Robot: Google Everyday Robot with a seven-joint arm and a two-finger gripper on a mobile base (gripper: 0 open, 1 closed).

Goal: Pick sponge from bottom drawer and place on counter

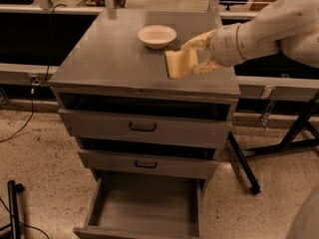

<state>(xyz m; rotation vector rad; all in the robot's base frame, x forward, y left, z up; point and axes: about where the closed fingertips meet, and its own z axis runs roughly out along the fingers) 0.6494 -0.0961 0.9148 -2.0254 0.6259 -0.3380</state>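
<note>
The pale yellow sponge [180,62] is held over the right part of the grey counter [114,54], just in front of the white bowl. My gripper [196,57] comes in from the right on a white arm and is shut on the sponge's right edge. Whether the sponge touches the counter I cannot tell. The bottom drawer [144,208] stands pulled out below, its grey floor bare.
A white bowl [156,36] sits at the back middle of the counter, close to the sponge. Two upper drawers with black handles [142,127] are slightly ajar. A black stand leg [244,163] is on the floor to the right.
</note>
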